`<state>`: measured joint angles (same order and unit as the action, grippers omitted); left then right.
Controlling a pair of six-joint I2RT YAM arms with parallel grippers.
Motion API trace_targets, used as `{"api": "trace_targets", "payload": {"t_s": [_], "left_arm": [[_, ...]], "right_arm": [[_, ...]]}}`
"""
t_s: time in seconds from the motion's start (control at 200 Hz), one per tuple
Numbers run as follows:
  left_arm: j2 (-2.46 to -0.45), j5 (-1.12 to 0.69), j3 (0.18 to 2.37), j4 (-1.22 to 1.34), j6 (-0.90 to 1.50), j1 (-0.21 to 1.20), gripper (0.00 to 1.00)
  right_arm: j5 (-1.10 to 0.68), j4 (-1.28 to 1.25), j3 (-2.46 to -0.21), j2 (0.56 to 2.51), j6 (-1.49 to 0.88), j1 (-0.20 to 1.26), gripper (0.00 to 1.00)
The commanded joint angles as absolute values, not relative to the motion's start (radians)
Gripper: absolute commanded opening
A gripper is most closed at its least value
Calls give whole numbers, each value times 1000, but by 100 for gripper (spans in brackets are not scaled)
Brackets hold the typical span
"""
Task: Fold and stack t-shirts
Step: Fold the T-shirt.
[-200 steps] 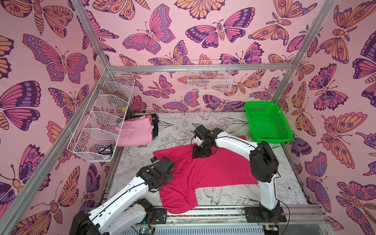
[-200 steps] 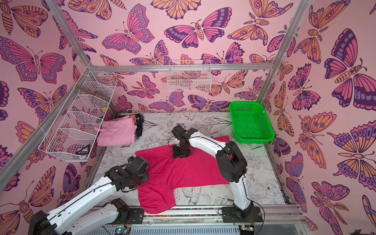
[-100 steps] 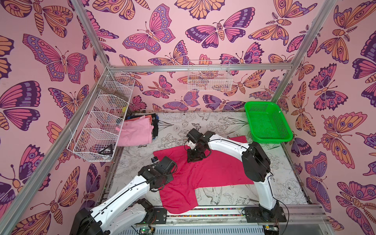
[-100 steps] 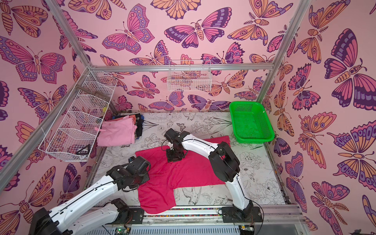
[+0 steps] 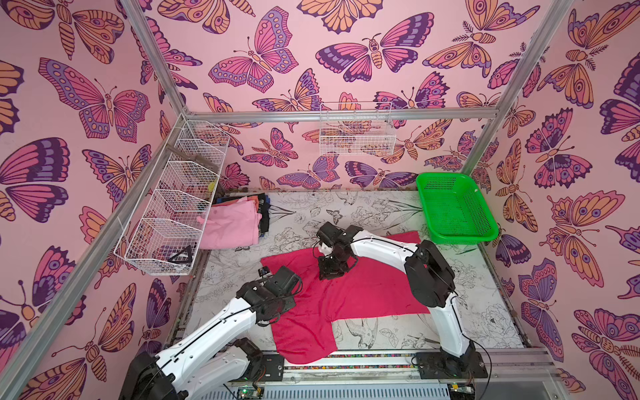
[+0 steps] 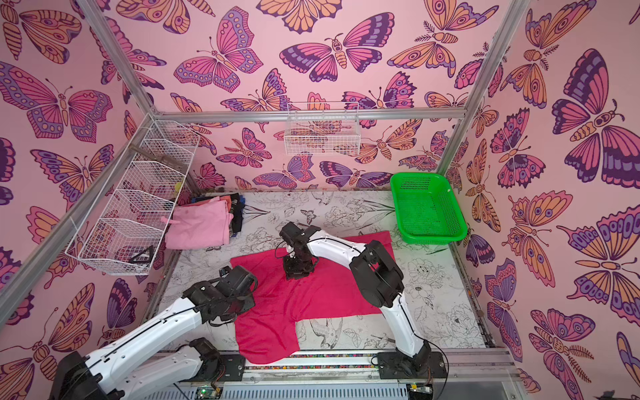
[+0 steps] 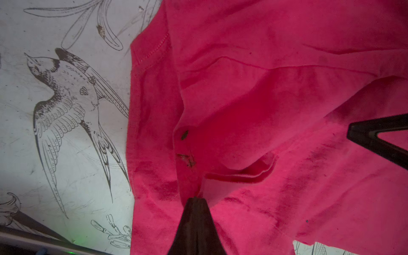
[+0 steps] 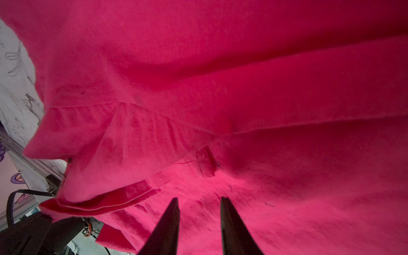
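i have two grippers at work on one shirt. the crimson short-sleeved cotton t-shirt (image 5: 363,298) lies spread on the white table printed with birds and flowers (image 5: 381,332), mid-table, with one sleeve hanging toward the front edge. my left gripper (image 7: 195,199) is fully closed, its two fingertips pressed together on a raised ridge of the crimson cloth near the shirt's left side. my right gripper (image 8: 199,199) sits low over the far part of the same shirt; its two fingers stand a little apart, with only cloth showing in the gap, and i cannot tell whether they pinch any of it.

at the back left corner there is one stack of folded shirts. the light pink folded t-shirt (image 5: 230,225) lies on top. an orange shirt edge (image 5: 251,200) and dark shirt edges (image 5: 264,218) peek out beneath it; how many dark ones i cannot count.

one green plastic mesh basket (image 5: 460,239) sits at the back right, just beyond the crimson shirt's far corner. two white wire racks hang on the walls: a long rack of four compartments (image 5: 173,207) on the left wall and a small single rack (image 5: 356,133) on the back wall.
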<state>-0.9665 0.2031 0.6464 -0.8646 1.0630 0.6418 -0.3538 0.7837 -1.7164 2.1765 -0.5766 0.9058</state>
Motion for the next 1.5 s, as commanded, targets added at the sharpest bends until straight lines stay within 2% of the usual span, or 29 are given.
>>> {"api": "trace_targets", "payload": {"t_s": [0.0, 0.591, 1.031, 1.107, 1.282, 1.492], "left_arm": [[-972, 222, 658, -875, 1067, 647, 0], [-973, 222, 664, -876, 1064, 649, 0], [-979, 224, 664, -871, 1060, 649, 0], [-979, 224, 665, -870, 1058, 648, 0], [-979, 224, 667, -869, 1058, 648, 0], [-980, 222, 671, -870, 1054, 648, 0]], "right_arm": [[-369, 778, -1725, 2204, -586, 911, 35], [-391, 774, -1754, 2251, -586, 911, 34], [-394, 787, -1787, 2270, -587, 911, 27], [-395, 791, -1791, 2273, -586, 911, 23], [-397, 801, -1804, 2279, -584, 911, 6], [-386, 801, -1789, 2253, -588, 911, 0]]}}
